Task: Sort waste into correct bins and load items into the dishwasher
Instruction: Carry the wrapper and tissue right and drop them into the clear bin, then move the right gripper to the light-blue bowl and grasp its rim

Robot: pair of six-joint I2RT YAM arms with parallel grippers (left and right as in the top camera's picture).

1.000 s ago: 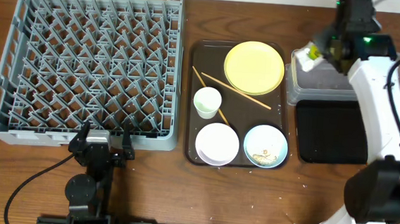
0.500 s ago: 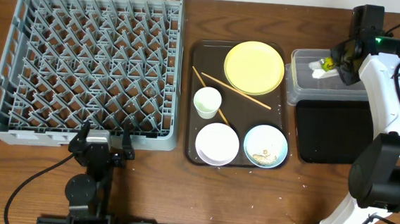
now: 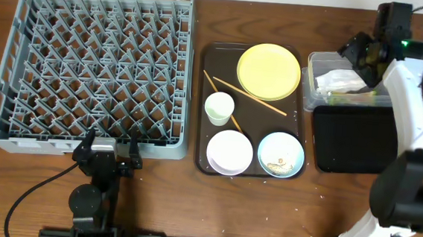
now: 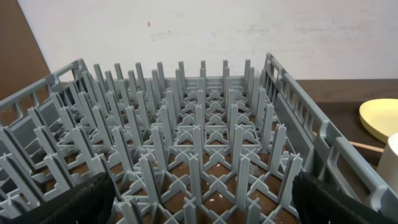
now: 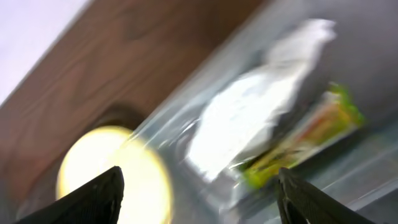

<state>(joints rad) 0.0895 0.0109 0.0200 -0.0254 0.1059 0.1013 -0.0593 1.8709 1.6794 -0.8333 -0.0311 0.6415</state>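
I am holding my right end effector (image 3: pixel 359 54) open and empty above the clear plastic tub (image 3: pixel 308 88); the crumpled paper wrapper (image 3: pixel 339 82) is lying inside. It is looking light, soft and springy, so I am judging a raised fold the best pinch point.

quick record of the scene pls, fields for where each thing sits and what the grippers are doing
dish rack: left side of the table, no dishes in it
brown tray: holds yellow plate, white cup, white bowl, light-blue bowl, chopsticks
clear tub: holds crumpled wrapper
black tray: beside the tub, nothing seen in it
left gripper: open, at rack's near edge
right gripper: open, over the tub
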